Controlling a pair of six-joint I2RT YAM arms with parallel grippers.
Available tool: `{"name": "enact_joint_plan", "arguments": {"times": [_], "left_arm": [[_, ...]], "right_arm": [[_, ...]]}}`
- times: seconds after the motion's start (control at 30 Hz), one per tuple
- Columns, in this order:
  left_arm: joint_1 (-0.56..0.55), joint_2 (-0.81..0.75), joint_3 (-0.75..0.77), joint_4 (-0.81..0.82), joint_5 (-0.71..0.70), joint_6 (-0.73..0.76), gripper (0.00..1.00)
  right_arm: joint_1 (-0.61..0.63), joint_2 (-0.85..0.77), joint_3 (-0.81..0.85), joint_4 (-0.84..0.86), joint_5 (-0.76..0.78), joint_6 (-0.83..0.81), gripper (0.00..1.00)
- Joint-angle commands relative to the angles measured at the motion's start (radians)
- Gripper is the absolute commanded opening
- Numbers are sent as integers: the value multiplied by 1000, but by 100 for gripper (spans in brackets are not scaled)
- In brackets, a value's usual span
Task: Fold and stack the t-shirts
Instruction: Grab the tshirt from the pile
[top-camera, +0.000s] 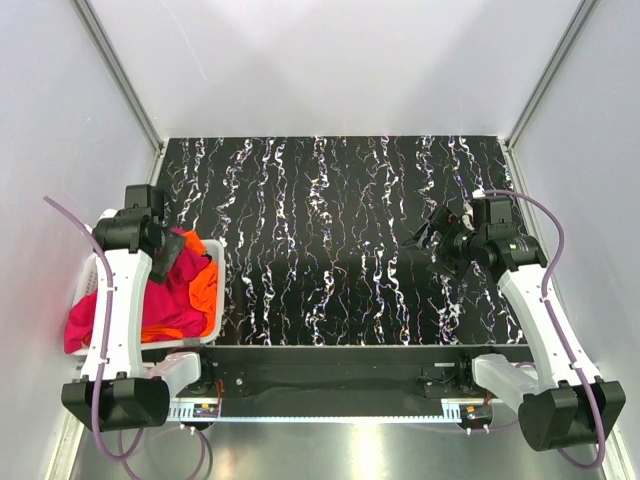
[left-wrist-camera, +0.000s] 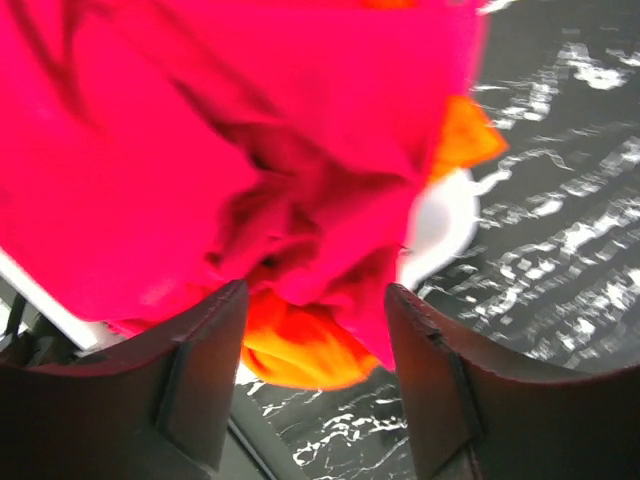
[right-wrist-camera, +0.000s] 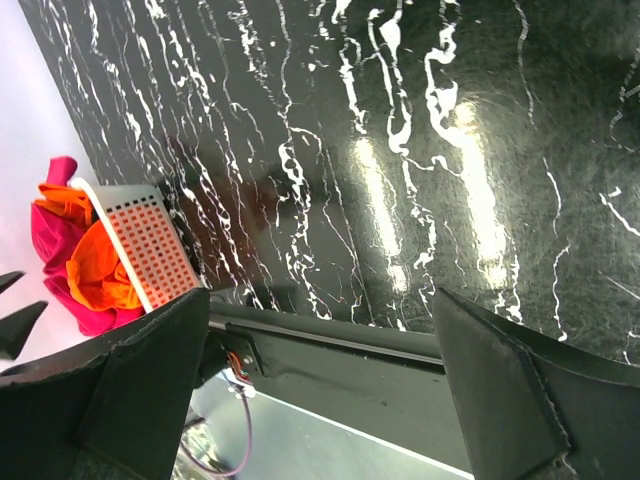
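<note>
Dark fingers (left-wrist-camera: 200, 390) of the left claw (left-wrist-camera: 315, 300) stand wide apart just over the white basket (left-wrist-camera: 445, 230); whether they touch cloth I cannot tell. Right beyond them a magenta t-shirt (left-wrist-camera: 200, 150) lies crumpled and blurred, with an orange t-shirt (left-wrist-camera: 300, 350) bunched beside it. Both sit in the basket, the magenta one spilling over its rim. Two shirts show; anything beneath them is hidden. Well apart from the basket, across the black marbled desk (top-camera: 340, 240), the right claw (top-camera: 435, 235) hangs wide, holding nothing. One basket, two arms.
</note>
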Motion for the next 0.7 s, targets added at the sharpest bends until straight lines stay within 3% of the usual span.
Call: {"name": "enact_joint_plan", "arguments": {"times": [0.0,0.27,0.5,0.53,0.63,0.67], "left_arm": [[30,1,-40,-151,-3,-32,60],[42,-15,-189,-102,24,-67,50],[42,-17,-220,-93,-49,-72,42],[42,-19,-214,-93,-60,-70,28],[42,-23,-158,-96,-80,-43,0],[42,-25,-131,-98,-81,-18,0]], "right_arm": [[25,9,65,1,6,-44,100],[50,15,70,1,23,-72,100],[61,23,84,1,38,-80,100],[62,21,84,1,41,-80,99],[73,20,87,1,44,-86,100],[76,21,90,1,44,-87,100]]}}
